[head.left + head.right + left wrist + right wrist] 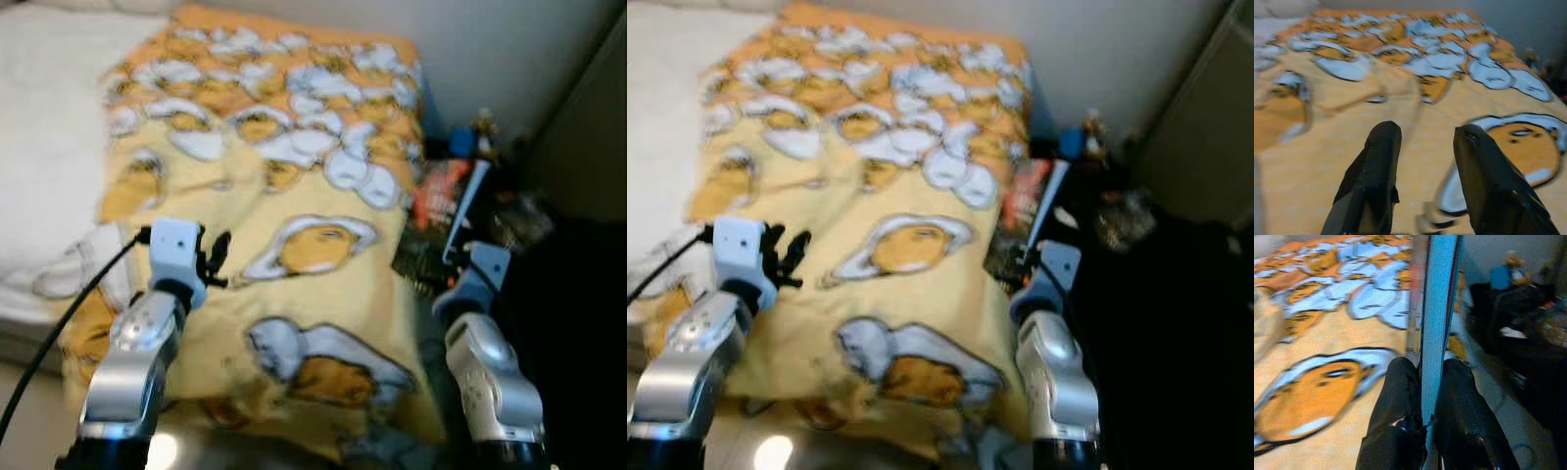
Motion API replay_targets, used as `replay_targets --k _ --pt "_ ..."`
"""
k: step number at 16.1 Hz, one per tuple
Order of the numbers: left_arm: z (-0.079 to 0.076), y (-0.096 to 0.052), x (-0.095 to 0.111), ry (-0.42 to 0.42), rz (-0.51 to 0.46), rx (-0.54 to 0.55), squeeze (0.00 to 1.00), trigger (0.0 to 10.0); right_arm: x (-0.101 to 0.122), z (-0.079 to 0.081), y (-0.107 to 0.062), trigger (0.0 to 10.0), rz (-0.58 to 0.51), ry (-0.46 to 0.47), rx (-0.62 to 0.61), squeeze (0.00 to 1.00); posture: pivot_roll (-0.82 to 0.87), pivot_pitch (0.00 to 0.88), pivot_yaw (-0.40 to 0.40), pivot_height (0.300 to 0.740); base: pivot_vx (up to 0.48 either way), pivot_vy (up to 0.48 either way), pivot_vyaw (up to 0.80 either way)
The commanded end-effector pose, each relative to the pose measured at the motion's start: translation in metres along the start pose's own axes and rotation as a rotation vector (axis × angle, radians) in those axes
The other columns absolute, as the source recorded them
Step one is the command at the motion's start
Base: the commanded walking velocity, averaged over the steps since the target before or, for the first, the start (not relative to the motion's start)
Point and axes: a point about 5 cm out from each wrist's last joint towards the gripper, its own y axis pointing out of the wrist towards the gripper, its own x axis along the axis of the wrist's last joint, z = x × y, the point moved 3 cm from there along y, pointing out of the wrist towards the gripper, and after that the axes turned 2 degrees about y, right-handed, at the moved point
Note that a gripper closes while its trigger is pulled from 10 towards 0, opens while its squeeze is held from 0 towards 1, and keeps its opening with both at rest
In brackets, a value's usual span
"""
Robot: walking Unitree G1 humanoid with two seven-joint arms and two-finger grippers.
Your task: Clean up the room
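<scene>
A yellow blanket printed with egg characters covers the bed before me. My right gripper is shut on a thin book with a light blue spine, held upright on its edge. In the head views that book shows a red and dark cover over the blanket's right side. My left gripper stands open above the blanket with nothing between its fingers; it hovers over the left part of the blanket.
White bedding lies to the left of the blanket. To the right of the bed is a dark cluttered area with a blue object and small figures near the wall. A black cable runs along my left arm.
</scene>
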Motion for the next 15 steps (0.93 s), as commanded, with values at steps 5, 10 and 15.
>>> replay_targets --k 5,10,15 --pt "0.0051 -0.0027 -0.0067 0.023 0.028 0.009 0.00 10.0 0.0081 0.0100 0.0013 10.0 -0.031 -0.007 0.040 0.00 0.07 0.000 -0.026 0.740 0.000 0.431 0.00" --pt "0.0069 -0.0032 -0.0058 0.047 0.024 0.005 0.00 10.0 0.0059 0.0107 0.0020 10.0 -0.019 0.006 0.041 0.00 0.08 0.000 -0.030 0.740 0.000 0.457 0.00" --pt "0.0110 -0.0035 -0.0036 0.057 0.017 0.022 0.00 10.0 0.0037 0.0118 0.0027 10.0 -0.017 0.019 0.030 0.00 0.10 0.000 -0.027 0.740 0.000 0.458 -0.28"
